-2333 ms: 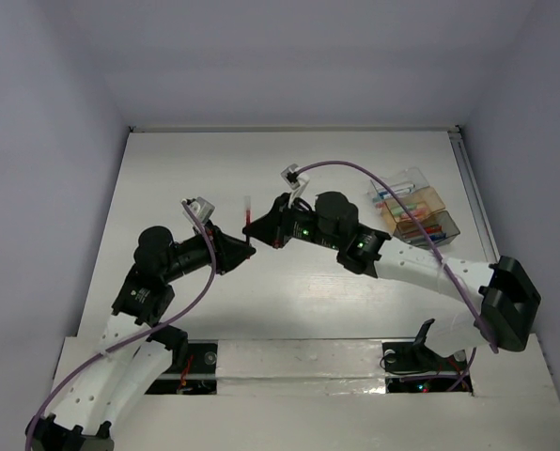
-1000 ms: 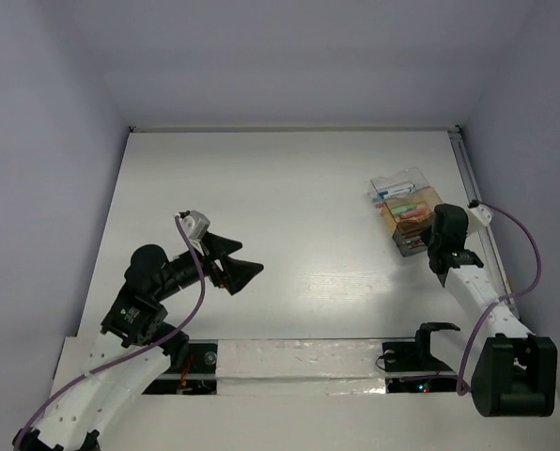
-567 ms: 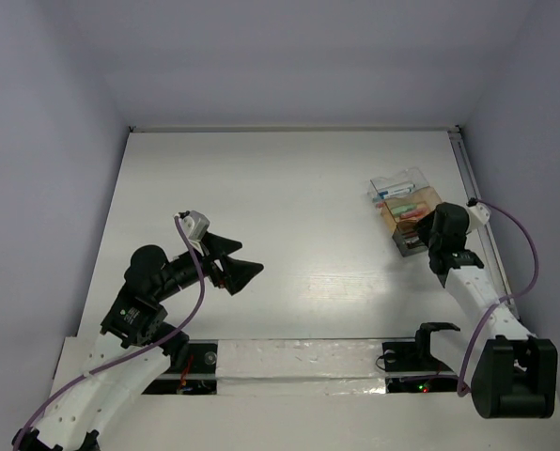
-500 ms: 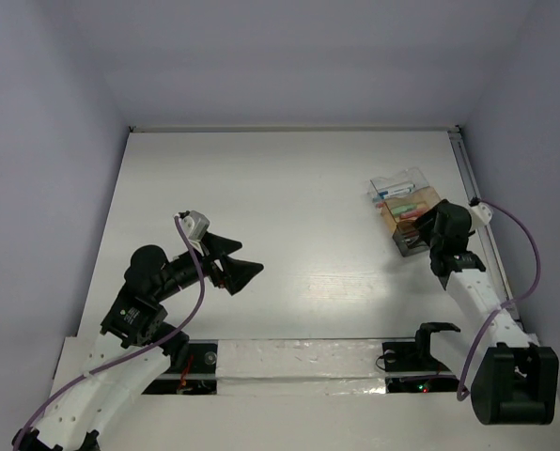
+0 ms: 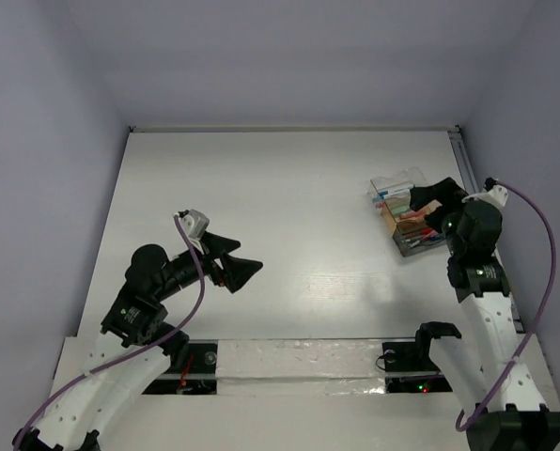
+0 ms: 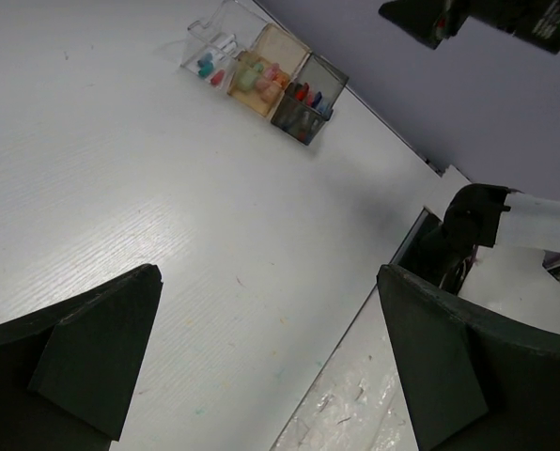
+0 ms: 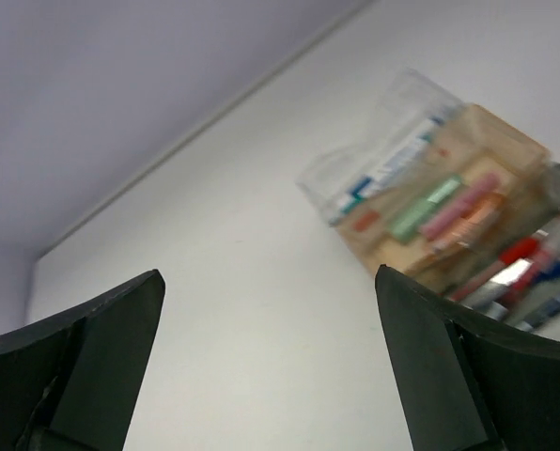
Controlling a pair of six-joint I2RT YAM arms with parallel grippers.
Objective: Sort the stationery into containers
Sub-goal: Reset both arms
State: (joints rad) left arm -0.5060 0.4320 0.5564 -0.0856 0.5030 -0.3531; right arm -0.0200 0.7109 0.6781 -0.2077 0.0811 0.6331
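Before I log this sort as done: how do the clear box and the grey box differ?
The clear box is see-through, at the row's far end; the grey box is smoky, at its near end. Both hold stationery and flank the tan box.

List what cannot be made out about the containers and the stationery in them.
Top view: the right tool covers part of the containers, so some stationery is hidden.
Right wrist view: everything is blurred; the grey box is cut off by the frame edge.
Left wrist view: pieces too small to count.
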